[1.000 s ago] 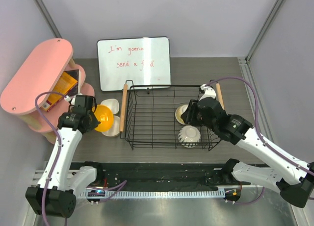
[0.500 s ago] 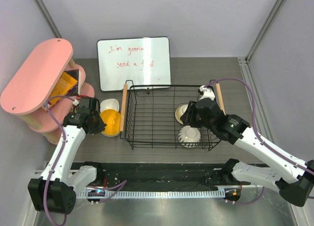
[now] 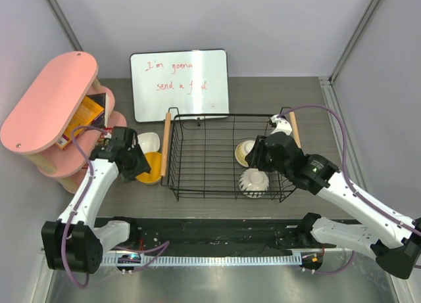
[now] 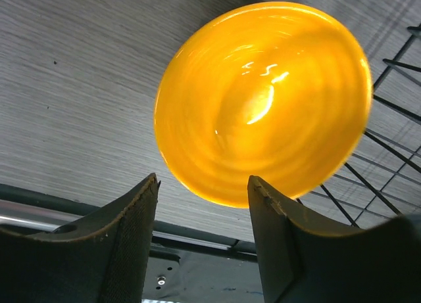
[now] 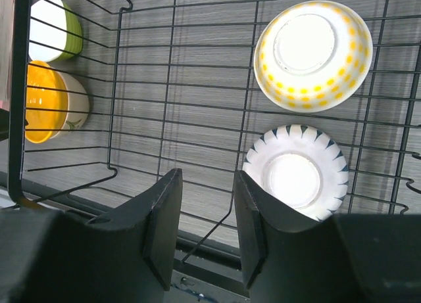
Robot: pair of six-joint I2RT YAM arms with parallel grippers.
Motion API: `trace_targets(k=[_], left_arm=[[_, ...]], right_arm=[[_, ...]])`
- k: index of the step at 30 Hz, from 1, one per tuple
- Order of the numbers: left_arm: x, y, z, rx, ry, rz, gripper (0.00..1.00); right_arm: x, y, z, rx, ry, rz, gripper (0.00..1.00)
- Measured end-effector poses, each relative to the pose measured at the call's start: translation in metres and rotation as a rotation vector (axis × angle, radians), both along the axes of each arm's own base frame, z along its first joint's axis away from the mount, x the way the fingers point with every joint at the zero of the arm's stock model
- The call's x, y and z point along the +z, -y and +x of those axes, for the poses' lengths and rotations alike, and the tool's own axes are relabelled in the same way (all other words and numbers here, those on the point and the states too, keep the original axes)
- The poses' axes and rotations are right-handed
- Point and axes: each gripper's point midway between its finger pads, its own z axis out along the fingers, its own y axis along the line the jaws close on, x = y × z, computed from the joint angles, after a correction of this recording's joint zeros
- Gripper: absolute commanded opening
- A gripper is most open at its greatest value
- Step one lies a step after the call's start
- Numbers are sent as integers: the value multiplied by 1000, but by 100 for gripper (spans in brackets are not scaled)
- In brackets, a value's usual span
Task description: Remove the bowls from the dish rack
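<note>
The orange-yellow bowl [image 3: 153,166] [image 4: 263,99] sits upright in a cream bowl [image 5: 77,103] on the table, just left of the black wire dish rack [image 3: 204,135] [image 5: 174,73]. My left gripper [image 3: 140,165] [image 4: 202,192] hangs over its near rim, open, holding nothing. A lime green bowl [image 3: 148,142] [image 5: 56,27] stands behind it. Inside the rack lie two upturned bowls: a yellow-dotted one [image 3: 244,152] [image 5: 314,53] and a ribbed white one [image 3: 253,182] [image 5: 296,175]. My right gripper [image 3: 255,160] [image 5: 207,185] hovers open above the rack, behind the ribbed bowl.
A pink oval shelf [image 3: 49,109] with an orange box [image 3: 89,116] stands at the far left. A whiteboard [image 3: 179,84] leans behind the rack. A black rail [image 3: 217,234] runs along the table's near edge.
My left gripper has lowered the orange-yellow bowl into the cream bowl beside the rack, then opened and let it go. The right arm has barely moved.
</note>
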Motion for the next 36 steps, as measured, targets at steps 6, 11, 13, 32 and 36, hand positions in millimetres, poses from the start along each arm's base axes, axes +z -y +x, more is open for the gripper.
trace_targets(k=[6, 11, 13, 32, 36], left_arm=[[18, -5, 1, 17, 92, 17, 59], [78, -12, 1, 51, 297, 23, 57], [130, -5, 7, 35, 459, -27, 56], [136, 256, 19, -713, 350, -409, 76], [92, 277, 11, -736, 255, -454, 76]], right_arm=[[6, 9, 0, -27, 14, -14, 46], [1, 24, 2, -86, 12, -74, 55], [-2, 29, 2, -107, 8, -93, 56], [-63, 39, -2, -151, -155, -267, 72], [-76, 48, -11, -172, -175, -267, 73]])
